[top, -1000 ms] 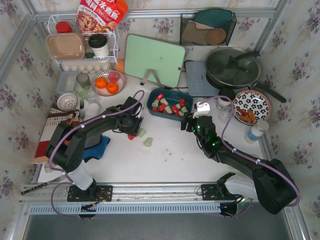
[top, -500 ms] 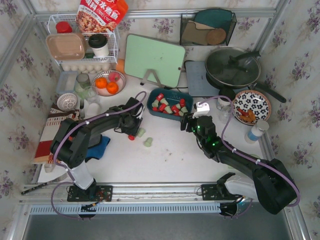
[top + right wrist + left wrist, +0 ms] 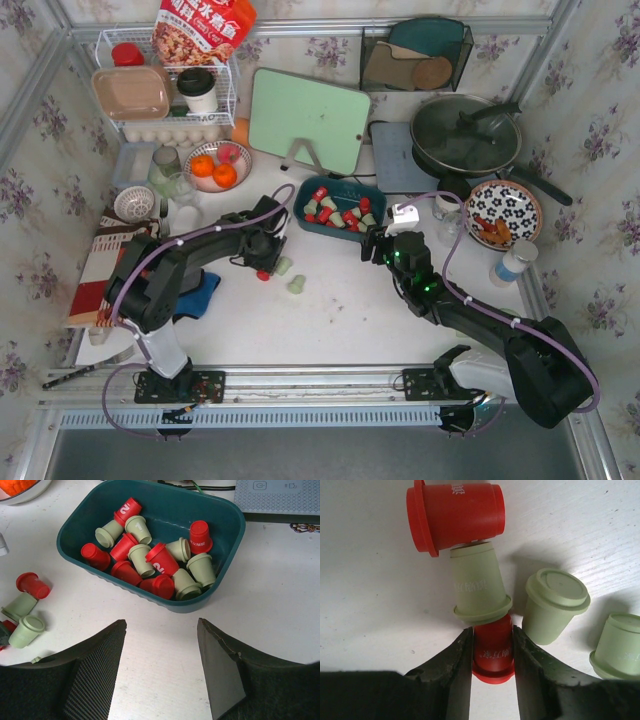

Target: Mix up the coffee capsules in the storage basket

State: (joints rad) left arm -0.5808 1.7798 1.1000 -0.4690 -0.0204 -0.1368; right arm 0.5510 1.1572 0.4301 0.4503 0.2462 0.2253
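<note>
The teal storage basket [image 3: 345, 184] sits mid-table and holds several red and pale green coffee capsules [image 3: 160, 562]; its rim shows in the right wrist view [image 3: 225, 510]. My left gripper [image 3: 262, 262] is left of the basket, down at the table. In the left wrist view it [image 3: 492, 630] is closing on a red capsule [image 3: 493, 647] lying on the table. Around it lie a red capsule [image 3: 455, 515] and three green ones [image 3: 479, 585] [image 3: 554, 605] [image 3: 620, 645]. My right gripper [image 3: 378, 243] is open and empty just right of the basket, jaws wide apart [image 3: 161, 622].
A green cutting board [image 3: 308, 120] stands behind the basket. A bowl of oranges [image 3: 216, 166] is at the left, a pan [image 3: 466, 135] and a patterned plate [image 3: 503, 212] at the right. A blue cloth [image 3: 195, 295] lies under the left arm.
The left arm has shifted slightly at its elbow while its gripper stays at the loose capsules. The right arm has not moved.
</note>
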